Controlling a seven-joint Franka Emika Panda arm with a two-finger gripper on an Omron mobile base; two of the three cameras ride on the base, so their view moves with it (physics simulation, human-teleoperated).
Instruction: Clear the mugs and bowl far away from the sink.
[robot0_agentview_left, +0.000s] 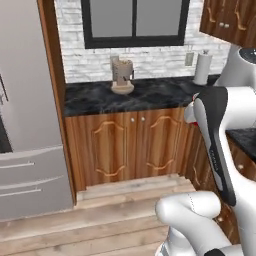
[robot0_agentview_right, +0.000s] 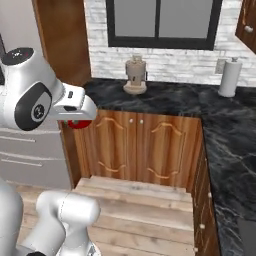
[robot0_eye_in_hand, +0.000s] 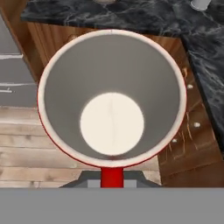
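Hand view: red mug (robot0_eye_in_hand: 111, 98), pale inside, frame centre, handle at bottom clamped in gripper (robot0_eye_in_hand: 112, 177).

Both base views face counter (robot0_agentview_left: 140, 97), hand view close inside red mug (robot0_eye_in_hand: 111, 96)

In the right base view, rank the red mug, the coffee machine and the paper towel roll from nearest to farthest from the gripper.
1. Red mug: at the gripper, held over the floor at left.
2. Coffee machine: on the back counter, under the window.
3. Paper towel roll: back counter, far right corner.
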